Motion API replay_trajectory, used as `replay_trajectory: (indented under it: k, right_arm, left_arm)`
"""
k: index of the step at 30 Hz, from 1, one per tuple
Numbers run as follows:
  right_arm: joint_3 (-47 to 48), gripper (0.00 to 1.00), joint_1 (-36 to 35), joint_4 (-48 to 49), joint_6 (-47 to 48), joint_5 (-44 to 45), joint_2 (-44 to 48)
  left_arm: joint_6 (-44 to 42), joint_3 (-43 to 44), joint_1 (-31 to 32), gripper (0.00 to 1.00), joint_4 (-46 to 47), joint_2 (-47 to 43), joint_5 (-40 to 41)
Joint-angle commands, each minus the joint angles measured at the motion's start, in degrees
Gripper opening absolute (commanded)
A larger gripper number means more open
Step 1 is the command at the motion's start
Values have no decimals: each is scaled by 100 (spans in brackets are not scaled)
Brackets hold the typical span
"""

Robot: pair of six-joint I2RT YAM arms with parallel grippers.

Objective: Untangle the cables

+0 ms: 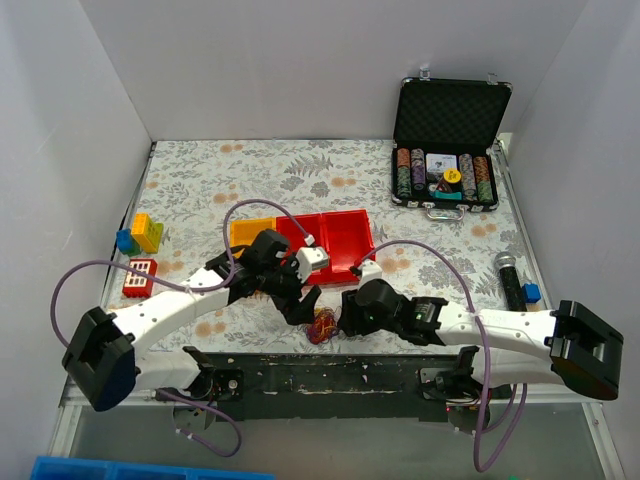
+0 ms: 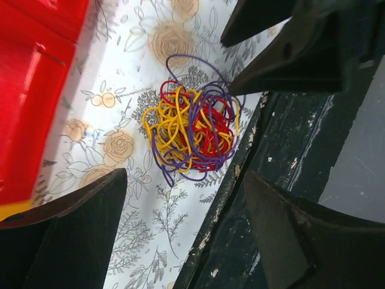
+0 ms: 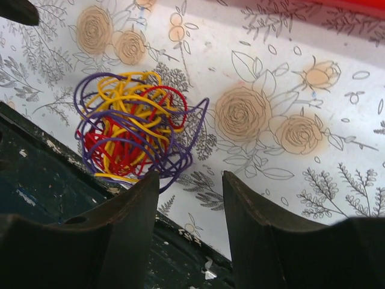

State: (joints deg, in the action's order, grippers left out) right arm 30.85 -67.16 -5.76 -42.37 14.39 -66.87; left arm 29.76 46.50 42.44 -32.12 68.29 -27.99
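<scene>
The left gripper [image 1: 300, 302] hangs low over the near edge of the table [image 1: 250, 170], its jaws wide apart with nothing between them. The right gripper [image 1: 348, 312] faces it from close by, jaws also apart and empty, though set narrower.

A black strip [image 2: 289, 144] along the table's near edge runs beneath both grippers. Far beyond the right gripper and off to its right, an open poker-chip case [image 1: 450, 140] stands with rows of chips in its base. Just beyond the left gripper, two red trays [image 1: 335, 240] and a yellow tray [image 1: 250, 232] lie side by side. Well apart from the right gripper, on its right, lies a microphone [image 1: 510, 280]. Well to the left of the left gripper sit a few toy blocks [image 1: 145, 232].

The cables [image 1: 323, 326] are a tight ball of thin red, yellow and purple loops. They lie on the flowered cloth between the two grippers, right at the edge of the black strip. From the left wrist, the ball [image 2: 191, 132] lies straight ahead of the open fingers [image 2: 78, 229] and apart from them, with the right gripper's fingertips just beside its far side. From the right wrist, the ball [image 3: 129, 126] lies ahead and left of the gap. One purple loop reaches the tip of the left-hand finger [image 3: 120, 229]; whether it touches cannot be told.
</scene>
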Motion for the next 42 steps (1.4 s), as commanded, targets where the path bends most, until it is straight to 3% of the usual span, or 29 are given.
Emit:
replay_trajectory:
  k: [1,12,18,22,29,36,38,40,42]
  right_arm:
    - [-272,54,-8,479,-272,2,253]
    - [-238,50,-8,866,-184,-174,78]
    - [-238,47,-8,831,-184,-191,78]
    - [-246,45,-8,840,-166,-174,87]
    - [-246,35,-8,875,-175,-200,-80]
    - [-316,13,-8,752,-193,-95,-265]
    - [-378,2,-8,708,-245,-77,-291]
    - [-465,1,-8,716,-315,-51,-283]
    - [-553,1,-8,752,-368,-59,-221]
  left_arm:
    - [381,-159,168,77,540,385,407]
    - [549,17,177,52,707,1283,699]
    - [443,35,177,13,733,1389,505]
    - [496,69,177,1,681,1231,259]
    - [522,395,177,0,286,871,162]
    - [364,588,169,0,-163,536,382]
    - [338,580,169,0,-251,510,417]
    - [338,492,169,0,-225,527,365]
    - [478,369,169,17,-111,641,347]
